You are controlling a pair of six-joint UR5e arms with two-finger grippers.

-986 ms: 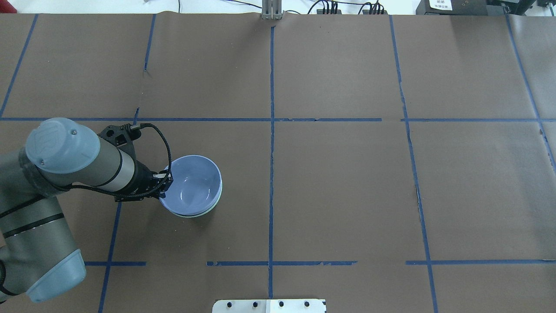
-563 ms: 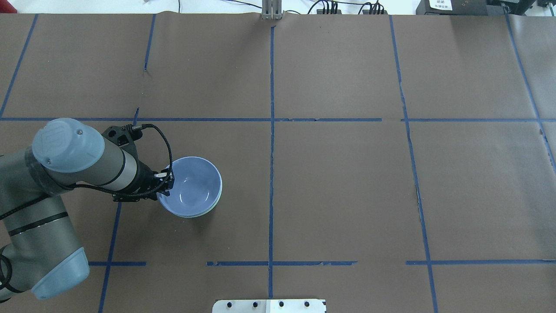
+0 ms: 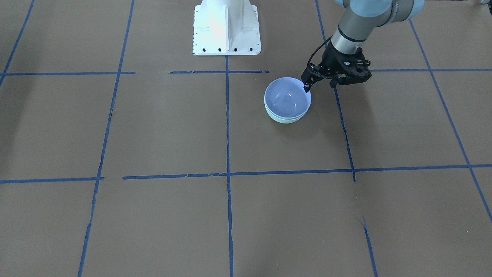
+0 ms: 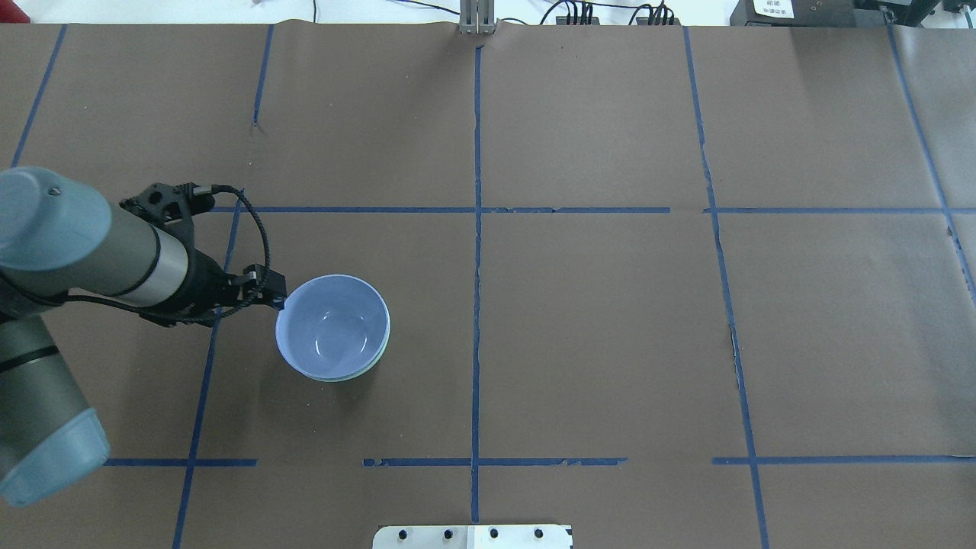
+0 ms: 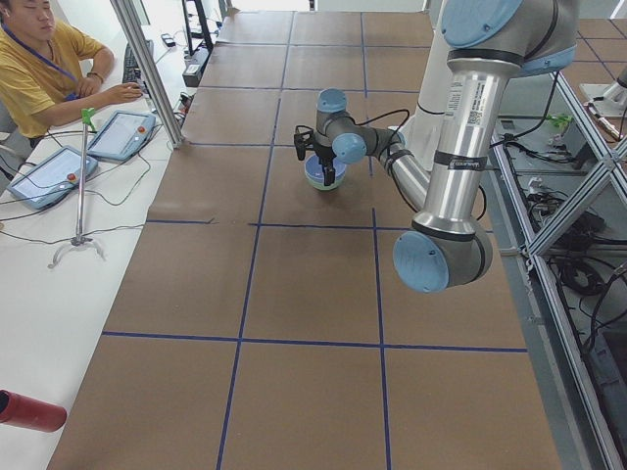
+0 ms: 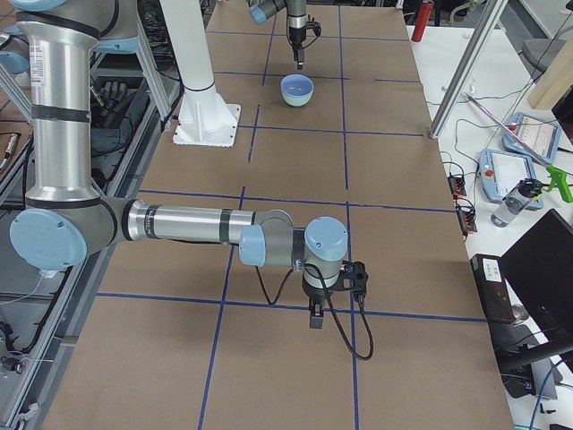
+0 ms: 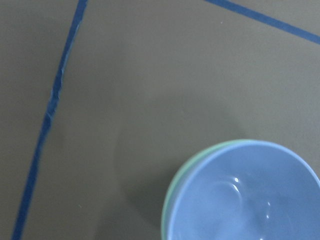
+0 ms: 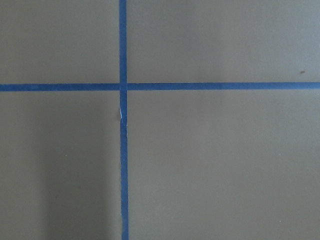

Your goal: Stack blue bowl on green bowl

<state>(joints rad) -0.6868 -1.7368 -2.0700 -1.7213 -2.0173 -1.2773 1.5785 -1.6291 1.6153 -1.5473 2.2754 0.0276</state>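
Observation:
The blue bowl [image 4: 333,324] sits nested inside the green bowl [image 3: 286,119], whose mint rim shows only as a thin crescent under it. The stack also shows in the left wrist view, blue bowl [image 7: 250,200] over the green rim [image 7: 171,197]. My left gripper [image 4: 276,300] is just outside the blue bowl's left rim, raised and empty, and is wide open. It shows at the bowl's right edge in the front view [image 3: 306,87]. My right gripper [image 6: 314,321] hangs over bare table far from the bowls; I cannot tell whether it is open or shut.
The table [image 4: 610,320] is covered in brown paper with a grid of blue tape lines. The white robot base plate [image 3: 226,27] stands behind the bowls. An operator [image 5: 39,69] sits at the far side with tablets.
My left gripper has let go of the blue bowl's rim and pulled back to the left and up. The blue bowl has settled into the green bowl.

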